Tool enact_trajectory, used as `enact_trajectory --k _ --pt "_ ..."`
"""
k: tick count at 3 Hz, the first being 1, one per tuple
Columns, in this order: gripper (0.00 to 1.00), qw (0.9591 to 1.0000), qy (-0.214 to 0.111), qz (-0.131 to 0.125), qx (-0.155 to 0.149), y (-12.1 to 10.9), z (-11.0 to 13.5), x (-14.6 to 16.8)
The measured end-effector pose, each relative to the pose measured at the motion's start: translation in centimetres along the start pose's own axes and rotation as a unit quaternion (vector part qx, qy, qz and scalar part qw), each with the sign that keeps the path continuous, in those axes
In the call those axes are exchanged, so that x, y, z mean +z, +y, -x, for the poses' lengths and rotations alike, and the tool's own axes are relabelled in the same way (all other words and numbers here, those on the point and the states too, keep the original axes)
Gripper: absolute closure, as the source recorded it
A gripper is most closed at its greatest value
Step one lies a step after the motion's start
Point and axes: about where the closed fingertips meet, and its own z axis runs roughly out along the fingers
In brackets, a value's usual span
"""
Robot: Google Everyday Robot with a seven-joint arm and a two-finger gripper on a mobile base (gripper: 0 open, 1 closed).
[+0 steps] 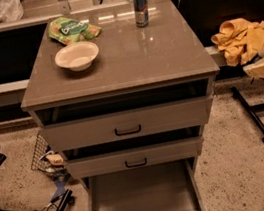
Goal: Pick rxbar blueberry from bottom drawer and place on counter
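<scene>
The bottom drawer [143,197] is pulled out toward me at the foot of the cabinet, and its pale tray interior shows no bar. The rxbar blueberry is in my gripper. The counter [128,57] is the glossy grey-brown top slab above the drawers. My gripper [260,68] is at the far right edge, beside the cabinet at about counter height, well away from the bottom drawer. Only its pale tip shows, in front of a yellow cloth.
On the counter stand a white bowl [77,55], a green snack bag [73,30] and a blue can [141,7]. Two drawers with black handles [128,130] sit above the bottom one. A yellow cloth [242,38] lies right; black stand legs [251,114] and cables [48,208] on the floor.
</scene>
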Motion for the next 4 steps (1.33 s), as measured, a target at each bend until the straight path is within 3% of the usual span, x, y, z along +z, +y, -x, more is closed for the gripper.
enact_trajectory --k 1,2,3,4 --pt "1.00 0.9994 -0.018 -0.028 0.000 -2.5 2.0 -1.2" --pt "1.00 0.9975 -0.066 -0.025 -0.008 -4.0 4.1 -1.2" --pt "1.00 0.9891 -0.132 0.026 -0.059 -0.9 9.3 1.6" --pt "1.00 0.9605 -0.223 0.103 -0.130 5.6 16.9 4.6"
